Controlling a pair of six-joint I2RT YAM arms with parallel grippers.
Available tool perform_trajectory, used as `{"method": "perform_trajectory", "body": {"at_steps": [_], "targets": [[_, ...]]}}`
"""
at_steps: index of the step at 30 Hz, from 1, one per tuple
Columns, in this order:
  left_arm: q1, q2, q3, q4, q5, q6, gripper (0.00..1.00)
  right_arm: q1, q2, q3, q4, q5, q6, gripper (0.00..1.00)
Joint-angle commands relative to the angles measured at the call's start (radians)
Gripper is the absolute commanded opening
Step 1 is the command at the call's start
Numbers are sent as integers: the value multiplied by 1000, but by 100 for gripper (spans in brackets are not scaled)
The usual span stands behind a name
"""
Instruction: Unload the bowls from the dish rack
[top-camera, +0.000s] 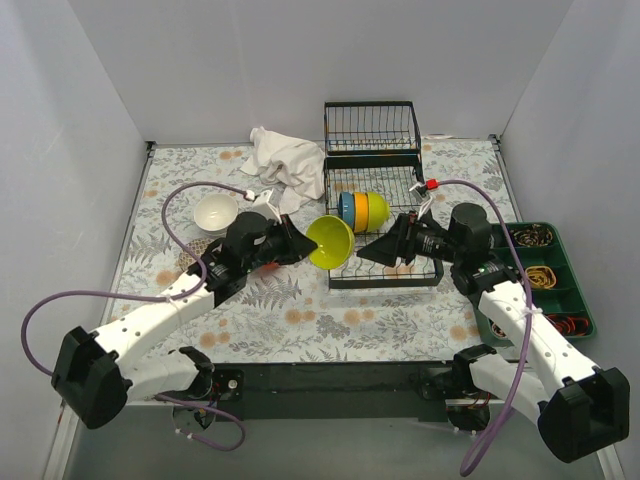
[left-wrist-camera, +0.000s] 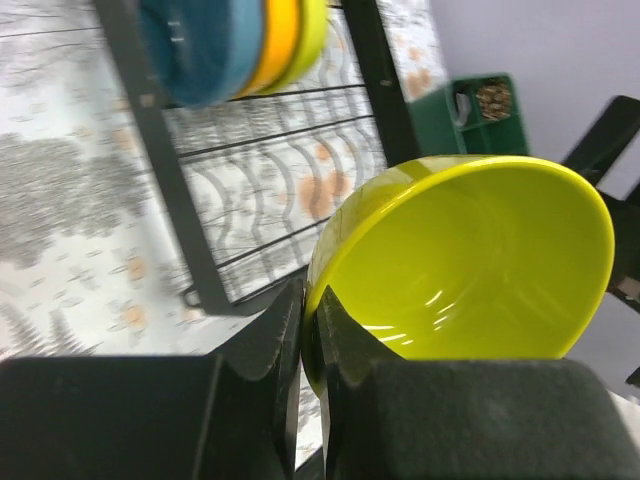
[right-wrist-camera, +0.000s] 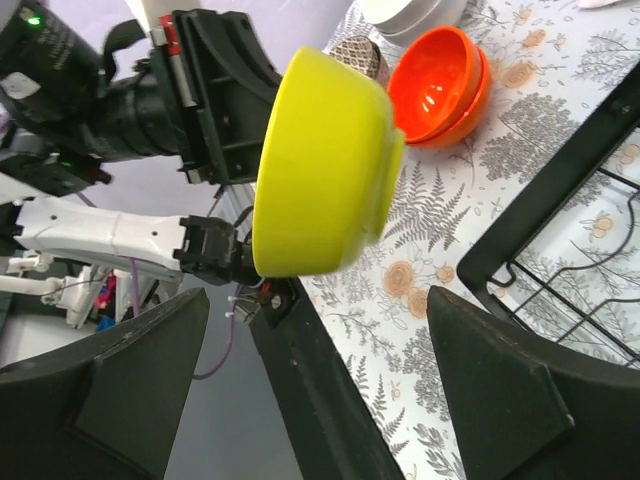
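Top external view: the left hand (top-camera: 303, 243) grips the rim of a lime bowl (top-camera: 331, 241), held above the tabletop (top-camera: 300, 320) at the dish rack's (top-camera: 385, 283) corner. Beyond it, three bowls (top-camera: 362, 210) stand on edge in the rack. Opposite, the right hand (top-camera: 368, 250) gapes wide, empty. A white bowl (top-camera: 215, 212) sits behind the left hand.

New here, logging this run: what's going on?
The left gripper is clamped on the rim of a lime bowl, holding it in the air at the front-left corner of the dish rack. The right gripper hangs open nearby. A blue bowl, orange bowl and green bowl stand in the rack; a white bowl sits on the table.
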Motion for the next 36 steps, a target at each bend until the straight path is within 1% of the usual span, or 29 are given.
{"method": "perform_trajectory", "body": {"at_steps": [1, 2, 3, 4, 6, 7, 11, 14, 19, 25, 29, 32, 33, 36], "targets": [[4, -103, 9, -259, -187, 58, 0, 3, 12, 55, -106, 69, -138, 99], [4, -122, 12, -297, -201, 59, 0, 3, 22, 69, -140, 93, -200, 99], [4, -127, 17, -374, -218, 61, 0, 5, 28, 82, -185, 119, -228, 98], [4, -130, 22, -415, -241, 55, 0, 5, 31, 106, -244, 173, -253, 99], [4, -123, 32, -494, -258, 33, 0, 5, 49, 126, -287, 232, -316, 99], [4, -115, 34, -558, -263, 24, 0, 5, 55, 132, -324, 282, -334, 99], [4, -78, 16, -641, -279, -26, 0, 3, 92, 148, -359, 364, -383, 99], [4, -44, -3, -641, -299, -51, 0, 5, 105, 145, -359, 413, -396, 99], [5, 17, -34, -592, -381, -62, 0, 6, 126, 142, -358, 498, -414, 99], [5, 90, -44, -537, -430, -45, 0, 5, 158, 149, -332, 527, -426, 99], [13, 130, -61, -522, -436, -42, 0, 6, 190, 155, -310, 536, -423, 99], [18, 135, -72, -517, -433, -53, 7, 6, 221, 168, -296, 557, -434, 99], [18, 130, -72, -523, -431, -54, 12, 5, 230, 174, -293, 574, -443, 99], [18, 98, -77, -526, -433, -56, 20, 6, 272, 198, -275, 610, -449, 99]]}}
